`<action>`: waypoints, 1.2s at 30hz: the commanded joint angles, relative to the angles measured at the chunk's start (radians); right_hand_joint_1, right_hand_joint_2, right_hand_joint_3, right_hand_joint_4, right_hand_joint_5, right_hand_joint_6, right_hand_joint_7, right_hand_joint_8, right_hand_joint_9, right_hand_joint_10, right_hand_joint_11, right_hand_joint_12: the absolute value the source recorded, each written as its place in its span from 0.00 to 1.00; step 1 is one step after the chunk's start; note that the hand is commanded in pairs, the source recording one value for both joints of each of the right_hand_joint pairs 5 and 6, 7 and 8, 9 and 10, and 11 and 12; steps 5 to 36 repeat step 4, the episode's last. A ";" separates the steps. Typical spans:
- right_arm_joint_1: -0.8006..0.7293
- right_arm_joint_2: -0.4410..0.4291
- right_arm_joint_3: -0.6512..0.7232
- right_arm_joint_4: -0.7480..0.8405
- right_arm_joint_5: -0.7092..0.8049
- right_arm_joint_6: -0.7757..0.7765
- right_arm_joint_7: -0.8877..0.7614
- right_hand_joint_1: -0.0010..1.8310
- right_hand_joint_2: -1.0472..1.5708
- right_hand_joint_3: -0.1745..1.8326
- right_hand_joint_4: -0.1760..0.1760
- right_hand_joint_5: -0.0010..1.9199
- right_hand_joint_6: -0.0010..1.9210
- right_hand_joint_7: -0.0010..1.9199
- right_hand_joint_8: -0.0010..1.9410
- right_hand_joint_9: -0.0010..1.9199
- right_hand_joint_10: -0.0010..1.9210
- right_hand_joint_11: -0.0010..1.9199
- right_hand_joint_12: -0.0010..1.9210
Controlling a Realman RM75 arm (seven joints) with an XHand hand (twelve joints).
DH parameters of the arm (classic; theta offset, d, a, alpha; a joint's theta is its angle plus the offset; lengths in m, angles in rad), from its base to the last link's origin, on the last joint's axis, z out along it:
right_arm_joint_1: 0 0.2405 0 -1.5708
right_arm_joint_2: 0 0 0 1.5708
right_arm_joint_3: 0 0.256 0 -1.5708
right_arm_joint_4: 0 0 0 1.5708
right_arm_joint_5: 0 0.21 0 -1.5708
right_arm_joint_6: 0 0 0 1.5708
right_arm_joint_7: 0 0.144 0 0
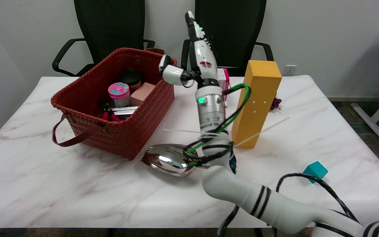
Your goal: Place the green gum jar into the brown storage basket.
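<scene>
no text, label, brand or number can be read on anything

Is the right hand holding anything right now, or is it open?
Open. The right hand is raised beside the brown basket, fingers pointing up and thumb out to the side, with nothing in it.

The table [44, 184] is white marble with faint pinkish-grey veins. The basket [133, 138] is reddish-brown, woven. Inside it stands a jar [119, 95] with a pink lid. The tall block [257, 105] is orange-yellow with small white dots. The cube [315, 170] is teal. The spoon [168, 160] is shiny silver.
</scene>
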 commanded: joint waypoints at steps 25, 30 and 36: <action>-0.159 0.087 0.015 0.157 0.002 0.059 -0.022 0.64 0.64 0.68 0.50 0.05 0.05 0.08 0.08 0.09 0.09 0.03 0.03; -0.159 0.087 0.015 0.157 0.002 0.059 -0.022 0.64 0.64 0.68 0.50 0.05 0.05 0.08 0.08 0.09 0.09 0.03 0.03; -0.159 0.087 0.015 0.157 0.002 0.059 -0.022 0.64 0.64 0.68 0.50 0.05 0.05 0.08 0.08 0.09 0.09 0.03 0.03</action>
